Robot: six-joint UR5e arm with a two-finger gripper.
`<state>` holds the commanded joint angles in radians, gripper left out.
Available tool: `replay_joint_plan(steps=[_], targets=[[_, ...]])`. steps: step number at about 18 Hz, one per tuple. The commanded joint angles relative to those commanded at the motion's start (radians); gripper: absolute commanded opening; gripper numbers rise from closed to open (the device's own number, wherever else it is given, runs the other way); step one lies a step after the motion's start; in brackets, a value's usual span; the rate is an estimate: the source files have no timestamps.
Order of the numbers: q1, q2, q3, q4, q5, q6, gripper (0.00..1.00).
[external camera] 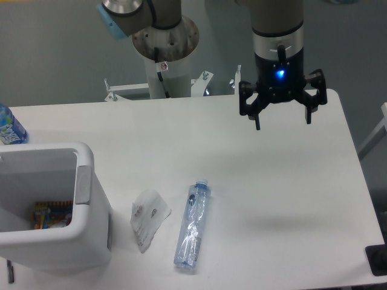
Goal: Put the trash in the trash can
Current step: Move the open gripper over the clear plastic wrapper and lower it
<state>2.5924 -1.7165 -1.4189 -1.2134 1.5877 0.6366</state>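
Crumpled wrapper (147,216): lies flat on the tabletop (254,181), near the front edge, left of centre. Clear-whitish, creased, nothing touching it.

Crushed bottle (192,226): just beside the wrapper on its right, apart from it. Lies lengthwise, pale blue cap toward the back of the table, base toward the front edge. Body flattened and wrinkled.

Trash can (84,193): white bin at the front left corner of the tabletop, left of the wrapper, with a small gap between them. Thick rim, rounded corners, grey panel on the side facing the wrapper. Colourful packaging (48,214) visible low inside; cannot tell what it is.

Labelled bottle (9,128): at the left edge of the tabletop, behind the bin, only partly in frame; blue-green label shows.

Gripper (282,118): hangs above the back right part of the tabletop, well apart from both trash items. Fingers spread wide, nothing between them. Blue light glows on its body. Arm base post (166,57) stands behind the back edge.
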Motion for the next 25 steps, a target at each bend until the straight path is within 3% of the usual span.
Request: replay_joint_plan(steps=[8,13,16,21,25], targets=[[-0.014,-0.002,-0.003,0.005,-0.012,-0.003,1.0],[-0.026,-0.002,-0.083,0.023,-0.089,0.005,1.0],[-0.064,-0.003,-0.136,0.121,-0.132,-0.03,1.0],[-0.173,-0.023,-0.225,0.14,-0.166,-0.026,1.0],[-0.251,-0.081,-0.241,0.138,-0.19,-0.025,1.0]])
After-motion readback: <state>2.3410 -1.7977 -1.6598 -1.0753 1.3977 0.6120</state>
